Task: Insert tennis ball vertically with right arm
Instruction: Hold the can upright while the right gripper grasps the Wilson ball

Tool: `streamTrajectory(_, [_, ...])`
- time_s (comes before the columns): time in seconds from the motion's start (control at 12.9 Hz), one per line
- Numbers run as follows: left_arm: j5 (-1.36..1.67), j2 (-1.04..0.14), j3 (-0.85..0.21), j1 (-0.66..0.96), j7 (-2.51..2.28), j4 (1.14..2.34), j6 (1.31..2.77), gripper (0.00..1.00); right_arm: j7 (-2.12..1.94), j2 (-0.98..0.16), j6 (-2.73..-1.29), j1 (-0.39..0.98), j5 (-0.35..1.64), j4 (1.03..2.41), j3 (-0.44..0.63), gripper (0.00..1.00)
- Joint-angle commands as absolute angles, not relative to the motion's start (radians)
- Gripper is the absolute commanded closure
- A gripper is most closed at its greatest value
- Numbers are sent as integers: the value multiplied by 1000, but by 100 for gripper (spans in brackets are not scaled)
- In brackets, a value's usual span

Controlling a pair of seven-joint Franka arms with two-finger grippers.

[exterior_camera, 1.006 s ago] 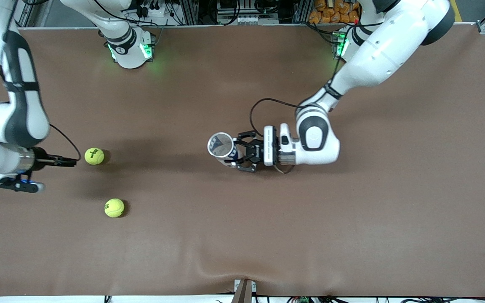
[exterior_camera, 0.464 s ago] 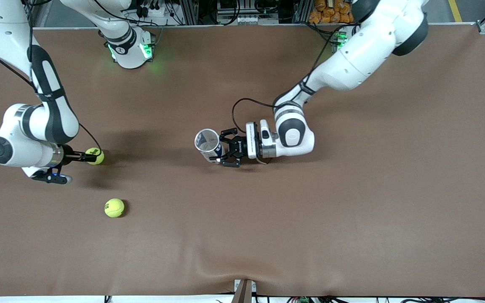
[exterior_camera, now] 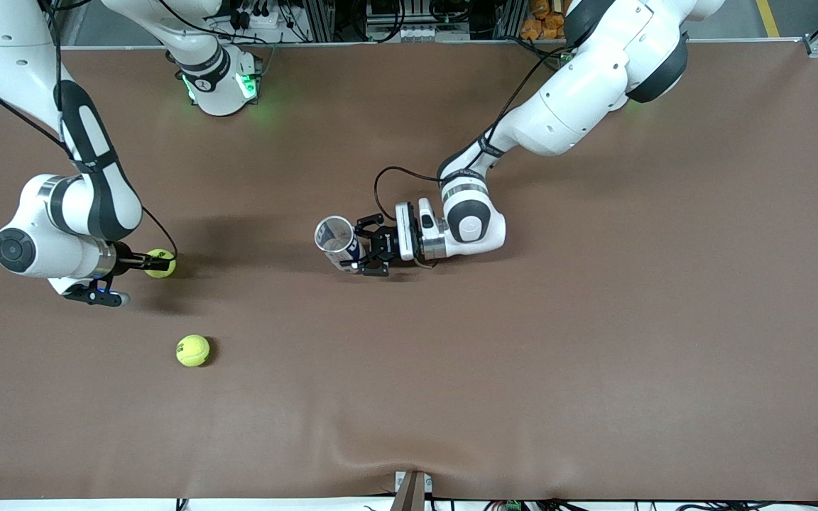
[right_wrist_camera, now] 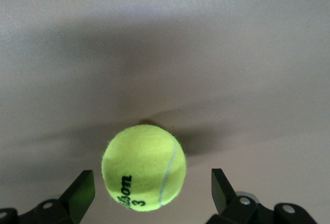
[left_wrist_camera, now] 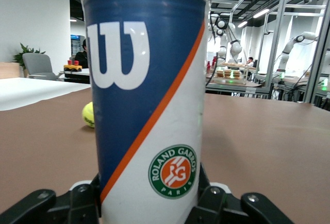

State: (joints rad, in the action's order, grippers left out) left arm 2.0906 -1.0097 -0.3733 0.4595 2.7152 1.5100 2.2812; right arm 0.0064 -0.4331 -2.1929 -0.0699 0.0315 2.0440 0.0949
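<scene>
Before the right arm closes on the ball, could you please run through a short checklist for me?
1. Right gripper open: ok, fingers stand apart.
2. Yellow-green felt tennis ball between the fingers: ok, gaps on both sides, no contact.
3. Blue-and-white cylindrical ball can upright: ok.
4. Left gripper holding the can: ok, shut on it near its base.
5. Can mouth open, facing up: ok in the front view.
6. Second yellow-green tennis ball out of the way: ok, nearer the front camera.

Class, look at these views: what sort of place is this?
Probably a robotics lab: two arms share a brown table, more arms stand in the background on aluminium frames, and cabling runs along the table's edge.
</scene>
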Motion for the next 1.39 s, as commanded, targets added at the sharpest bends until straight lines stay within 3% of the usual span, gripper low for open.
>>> streamTrajectory(0.0, [2095,-1011,-348,465,2763,1494,2284,35,14,-449,-2212,-77,96,2057,87,0])
streamTrajectory(0.23, [2097,-1015,-348,468,2763,1494,2284,35,8,-454,-2212,-80,98,2056,87,0])
streamTrajectory(0.46, [2097,-1016,-348,460,2772,1497,2280,35,6,-453,-2212,-80,98,2054,87,39])
streamTrajectory(0.54, [2097,-1017,-348,460,2772,1497,2278,35,8,-448,-2206,-80,98,2051,87,44])
streamTrajectory(0.7, [2097,-1017,-348,460,2772,1499,2278,35,14,-416,-2165,-72,98,2022,87,46])
streamTrajectory(1.01, [2097,-1017,-348,457,2772,1499,2276,35,28,-373,-1844,-75,101,1807,86,53])
streamTrajectory(1.32, [2097,-1016,-348,457,2772,1500,2276,35,121,-266,-1741,-22,214,1792,83,54])
